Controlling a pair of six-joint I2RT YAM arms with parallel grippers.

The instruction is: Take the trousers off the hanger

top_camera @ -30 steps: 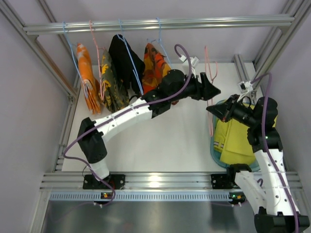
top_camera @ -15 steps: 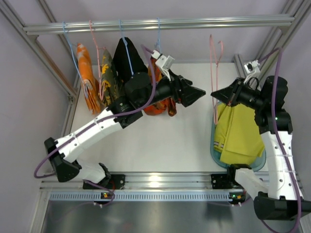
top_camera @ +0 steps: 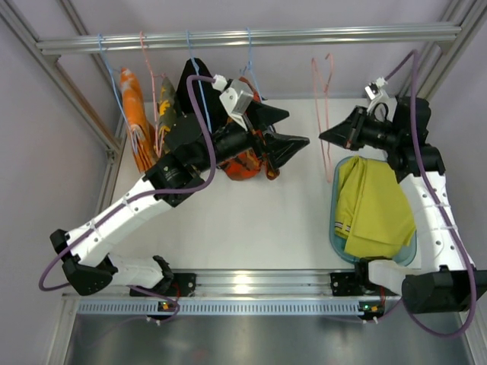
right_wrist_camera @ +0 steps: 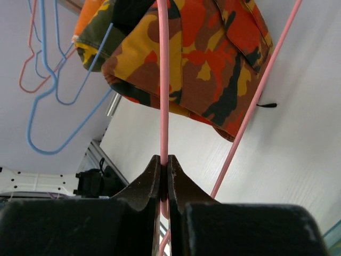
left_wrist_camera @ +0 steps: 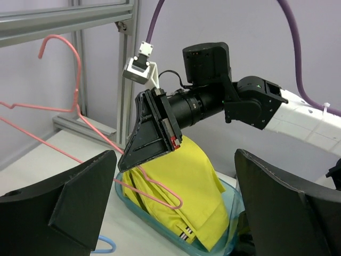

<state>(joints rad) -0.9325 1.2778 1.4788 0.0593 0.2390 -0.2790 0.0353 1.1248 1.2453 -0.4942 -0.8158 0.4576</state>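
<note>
The left hand (top_camera: pixel 294 128) has withdrawn leftward below the rail (top_camera: pixel 251 36); it is open and empty. The yellow trousers (top_camera: pixel 377 205) lie crumpled in the bin (top_camera: pixel 333 228) below the rail's right end. This pair appears removed. The right hand (top_camera: pixel 326 137) is clamped on the bare pink hanger (right_wrist_camera: pixel 163 80), now raised toward the rail.

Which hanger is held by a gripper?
The bare pink hanger, pinched in the right gripper; those hanging on the rail carry trousers.
</note>
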